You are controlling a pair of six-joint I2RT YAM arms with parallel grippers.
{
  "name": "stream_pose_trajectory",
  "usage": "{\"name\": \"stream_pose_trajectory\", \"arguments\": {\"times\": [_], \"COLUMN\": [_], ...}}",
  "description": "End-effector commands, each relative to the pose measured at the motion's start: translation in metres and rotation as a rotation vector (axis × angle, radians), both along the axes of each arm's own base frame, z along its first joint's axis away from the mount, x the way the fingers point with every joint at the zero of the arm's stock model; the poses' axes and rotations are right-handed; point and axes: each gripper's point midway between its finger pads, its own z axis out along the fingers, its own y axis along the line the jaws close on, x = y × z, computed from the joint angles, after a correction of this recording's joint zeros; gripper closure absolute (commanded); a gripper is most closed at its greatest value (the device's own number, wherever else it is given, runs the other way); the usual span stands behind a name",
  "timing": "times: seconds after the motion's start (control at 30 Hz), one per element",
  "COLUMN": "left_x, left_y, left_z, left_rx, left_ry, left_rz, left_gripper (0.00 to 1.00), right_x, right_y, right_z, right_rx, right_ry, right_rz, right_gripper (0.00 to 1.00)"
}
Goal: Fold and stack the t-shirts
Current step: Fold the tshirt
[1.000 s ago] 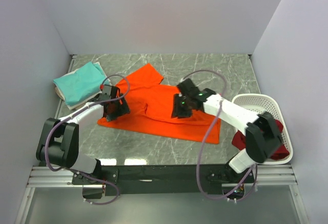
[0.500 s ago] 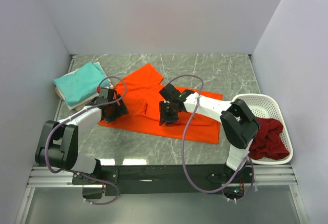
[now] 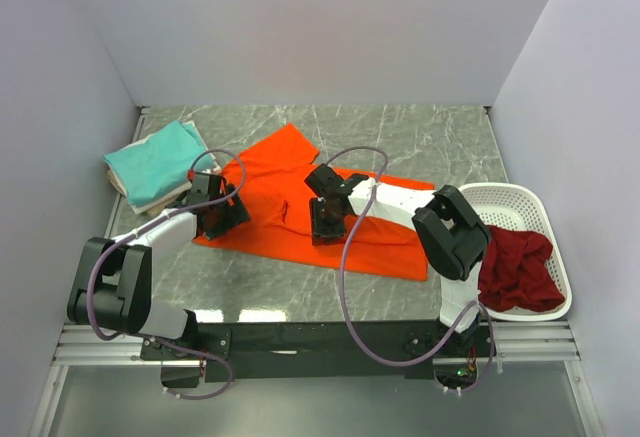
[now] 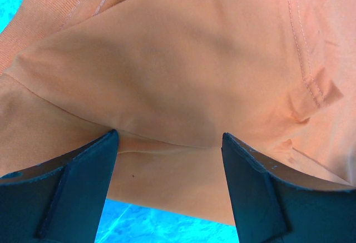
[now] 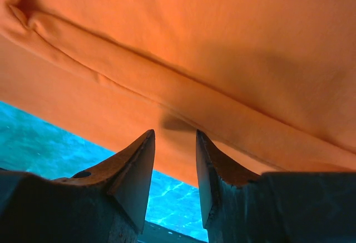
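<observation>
Farthest left of the left pincer (image 3: pixel 215 209), a folded teal t-shirt (image 3: pixel 155 160) lies on a cream t-shirt (image 3: pixel 130 195), unchanged over the last second. The left pincer itself has shifted only slightly and sits low over the left edge of the orange t-shirt (image 3: pixel 285 172). Its wrist view shows the fingers (image 4: pixel 72 182) wide apart, with a soft ridge of orange cloth just beyond the tips and nothing clamped. The orange t-shirt lies spread on the tabletop (image 3: pixel 430 137), running from under the left pincer to well right of the right pincer (image 3: pixel 328 219). The main change is on the right: that pincer has come down lower near the middle of the shirt, shifting only slightly left. It now points down at a creased band near the front hem. Its fingers (image 5: pixel 133 165) stand narrowly apart with a gap showing and no cloth between them. The arm has swung with it, so more of the dark red t-shirt (image 3: pixel 518 267) shows in the white basket (image 3: pixel 500 195), well right of the right pincer. In my judgement both pincers are now placed to take hold of the orange shirt for a fold. Its near side, with the sleeve, is already folded in over the body.
</observation>
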Motion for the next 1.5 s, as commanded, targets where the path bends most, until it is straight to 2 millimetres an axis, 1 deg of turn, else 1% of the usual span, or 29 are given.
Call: {"name": "stream_pose_trajectory", "arguments": {"times": [0.0,0.33,0.53,0.67,0.8,0.83,0.9,0.93,1.0,1.03,1.1,1.13,1.17,1.2,1.23,1.27,1.3,1.33,1.37,1.4,1.43,1.47], "left_x": [-0.018,-0.023,-0.027,-0.028,-0.027,-0.026,-0.02,-0.013,-0.009,0.001,0.007,0.015,0.018,0.022,0.026,0.028,0.034,0.029,0.029,0.029,0.026,0.024], "left_y": [0.002,0.006,0.008,0.008,0.008,0.008,0.007,0.006,0.005,0.004,0.004,0.003,0.003,0.007,0.006,0.004,0.003,0.0,0.0,0.0,0.001,0.001], "left_z": [-0.015,-0.016,-0.015,-0.013,-0.007,-0.004,0.008,0.018,0.031,0.044,0.055,0.064,0.067,0.066,0.067,0.065,0.061,0.051,0.042,0.036,0.029,0.022], "left_rx": [-0.003,0.005,0.007,0.006,0.004,0.006,0.005,0.003,0.005,0.007,0.014,0.023,0.026,0.053,0.054,0.051,0.05,0.036,0.037,0.032,0.032,0.025], "left_ry": [0.063,0.069,0.069,0.066,0.052,0.05,0.029,0.004,-0.012,-0.045,-0.068,-0.096,-0.105,-0.106,-0.114,-0.118,-0.138,-0.118,-0.103,-0.093,-0.071,-0.05], "left_rz": [0.004,0.008,0.008,0.01,0.008,0.004,0.004,-0.003,-0.011,-0.022,-0.037,-0.053,-0.059,-0.052,-0.059,-0.068,-0.075,-0.089,-0.088,-0.078,-0.062,-0.049], "left_gripper": [0.18,0.18,0.18,0.18,0.18,0.18,0.18,0.18,0.18,0.18,0.18,0.18,0.17,0.17,0.17,0.17,0.18,0.18,0.18,0.17,0.17,0.17], "right_x": [0.022,0.047,0.067,0.074,0.078,0.079,0.082,0.087,0.09,0.093,0.091,0.09,0.088,0.084,0.073,0.068,0.064,0.049,0.045,0.039,0.023,0.018], "right_y": [0.001,-0.014,-0.012,-0.013,-0.017,-0.018,-0.022,-0.023,-0.029,-0.03,-0.038,-0.047,-0.053,-0.06,-0.07,-0.075,-0.078,-0.088,-0.089,-0.092,-0.099,-0.104], "right_z": [0.01,0.006,0.011,0.01,0.01,0.013,0.021,0.032,0.045,0.058,0.07,0.078,0.08,0.082,0.081,0.08,0.079,0.073,0.071,0.074,0.058,0.053], "right_rx": [-0.009,-0.033,-0.028,-0.036,-0.049,-0.048,-0.057,-0.046,-0.046,-0.029,-0.026,-0.035,-0.038,-0.041,-0.043,-0.042,-0.03,-0.037,-0.021,-0.005,-0.02,-0.026], "right_ry": [-0.055,-0.074,-0.094,-0.096,-0.093,-0.099,-0.112,-0.13,-0.143,-0.164,-0.169,-0.19,-0.189,-0.182,-0.175,-0.173,-0.179,-0.167,-0.171,-0.181,-0.145,-0.135], "right_rz": [-0.036,-0.089,-0.102,-0.109,-0.114,-0.119,-0.124,-0.131,-0.142,-0.148,-0.164,-0.181,-0.192,-0.214,-0.227,-0.236,-0.253,-0.261,-0.272,-0.275,-0.271,-0.273], "right_gripper": [0.57,0.57,0.57,0.57,0.57,0.57,0.57,0.57,0.57,0.57,0.56,0.56,0.55,0.55,0.55,0.54,0.53,0.53,0.52,0.52,0.52,0.52]}}
